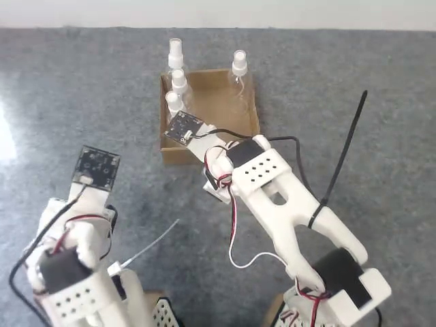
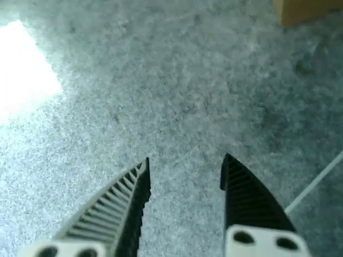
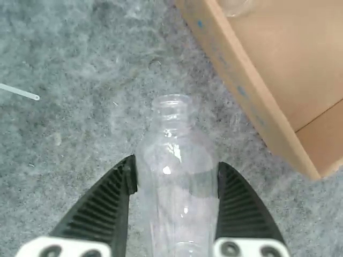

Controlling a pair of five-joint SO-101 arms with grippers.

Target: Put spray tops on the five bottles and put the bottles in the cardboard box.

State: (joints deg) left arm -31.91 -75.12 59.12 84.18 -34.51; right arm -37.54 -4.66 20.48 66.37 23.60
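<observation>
A clear bottle with a bare neck lies between the fingers of my right gripper, which is shut on its body just outside the cardboard box. In the high view the right arm stretches to the front edge of the cardboard box. Several bottles with white spray tops stand along its left side, and one stands at its back right. My left gripper hangs open over the carpet with nothing in it. A loose spray top's thin tube lies between the arms.
Grey carpet covers the whole table. The left arm sits at the front left, well away from the box. A corner of the box and the white tube appear in the left wrist view. The tube's end lies beside the held bottle.
</observation>
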